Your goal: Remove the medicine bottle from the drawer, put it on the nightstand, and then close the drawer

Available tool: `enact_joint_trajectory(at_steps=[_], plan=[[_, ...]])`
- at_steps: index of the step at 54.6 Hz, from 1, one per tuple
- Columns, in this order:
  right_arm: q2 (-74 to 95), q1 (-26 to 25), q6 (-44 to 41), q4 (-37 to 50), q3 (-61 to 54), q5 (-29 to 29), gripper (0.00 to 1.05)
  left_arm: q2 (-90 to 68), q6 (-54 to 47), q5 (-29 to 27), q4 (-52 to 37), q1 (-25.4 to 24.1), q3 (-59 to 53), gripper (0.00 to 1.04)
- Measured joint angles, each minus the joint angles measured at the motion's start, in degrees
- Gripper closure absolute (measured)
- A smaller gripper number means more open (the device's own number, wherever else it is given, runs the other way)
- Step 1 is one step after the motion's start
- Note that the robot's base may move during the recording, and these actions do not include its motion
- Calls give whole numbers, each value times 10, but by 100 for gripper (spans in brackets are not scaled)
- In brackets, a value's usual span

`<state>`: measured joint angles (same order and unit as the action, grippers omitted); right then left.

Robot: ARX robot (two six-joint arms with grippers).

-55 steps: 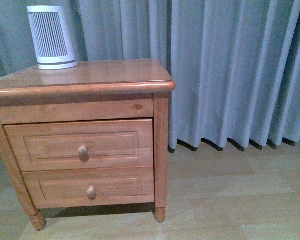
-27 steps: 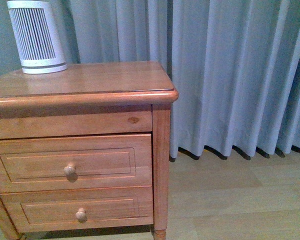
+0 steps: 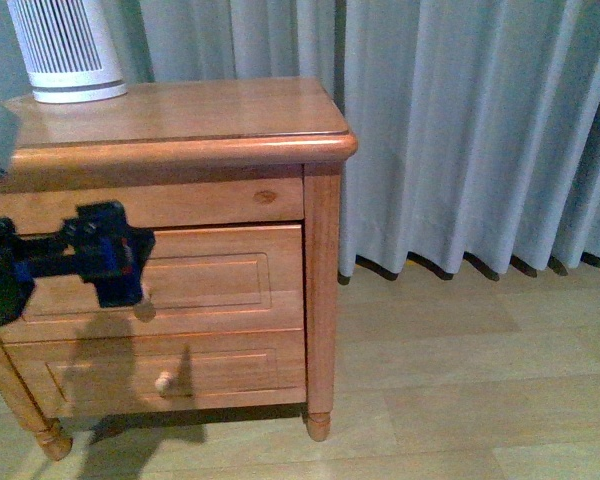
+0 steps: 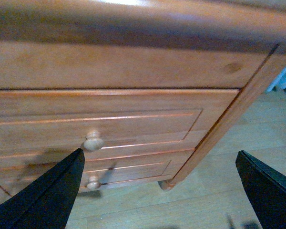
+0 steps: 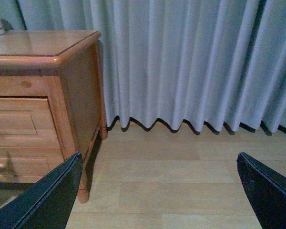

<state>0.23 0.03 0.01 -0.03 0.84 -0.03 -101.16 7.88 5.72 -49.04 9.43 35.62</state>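
The reddish-brown nightstand (image 3: 190, 110) stands at the left, with both drawers shut. The drawer (image 3: 220, 280) is the upper, taller one, and the medicine bottle is hidden. My left gripper (image 3: 115, 255) hangs open in front of that drawer's panel, covering most of its knob. In the left wrist view the round knob (image 4: 93, 141) sits just off one black finger (image 4: 52, 191), not between the jaws. My right gripper (image 5: 159, 155) is open over bare floor, to the right of the nightstand (image 5: 76, 90), holding nothing.
A white slatted cylinder appliance (image 3: 65, 50) stands at the back left of the nightstand top. The shallower lower drawer has its own knob (image 3: 163, 381). Grey curtains (image 3: 460, 130) hang behind, and pale wood floor (image 3: 460, 380) stretches to the right.
My left arm has come into the front view and now sits before the upper drawer. The view itself has shifted, so the nightstand sits differently in frame.
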Motion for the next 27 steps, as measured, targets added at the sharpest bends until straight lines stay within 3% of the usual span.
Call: enact_joint_trajectory(at_steps=[11, 27], plan=[[0, 0, 0, 0, 0, 0, 7, -147, -6, -42, -29, -1, 65, 6], [0, 0, 0, 0, 0, 0, 7, -245, -23, -67, 43, -12, 173, 6]])
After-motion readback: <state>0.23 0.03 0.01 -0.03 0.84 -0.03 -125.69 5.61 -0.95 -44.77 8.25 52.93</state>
